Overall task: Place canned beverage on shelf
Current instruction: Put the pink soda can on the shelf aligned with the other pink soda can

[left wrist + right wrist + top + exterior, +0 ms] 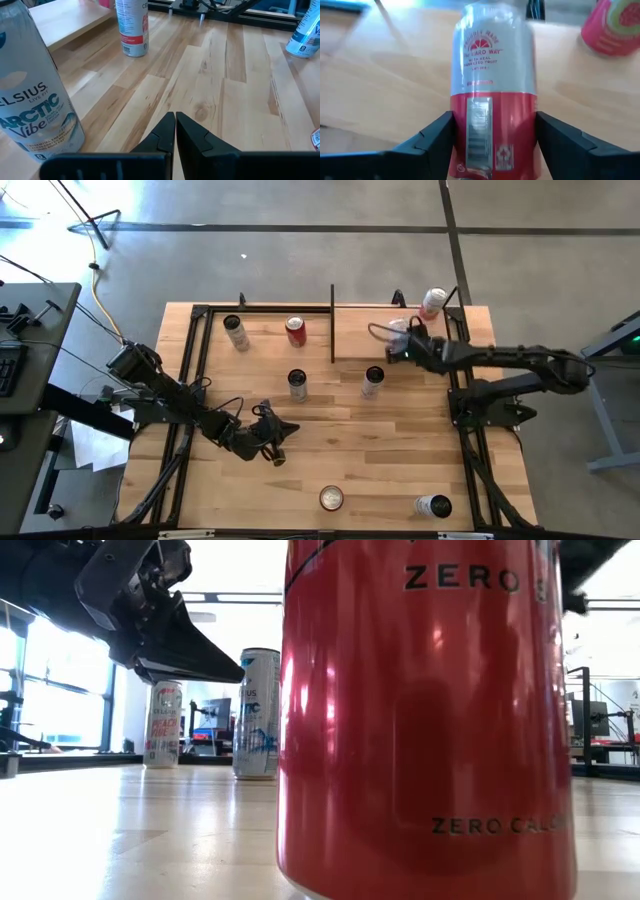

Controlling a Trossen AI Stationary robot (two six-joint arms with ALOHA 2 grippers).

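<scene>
Right gripper (495, 145) straddles a white-and-red can (493, 95) on the shelf (350, 330), fingers beside it, grip unclear. Left gripper (175, 132) clenched, empty, blue-white can (32, 95) beside it.

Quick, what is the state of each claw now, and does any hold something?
Left claw: closed, holding nothing.
Right claw: fingers on both sides of a white and red can; whether they grip it cannot be told.

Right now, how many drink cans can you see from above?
8 cans: two back left, two mid-table, two near the front edge, one at the shelf's back right corner, one can in the right hand. The arms may hide more.
</scene>
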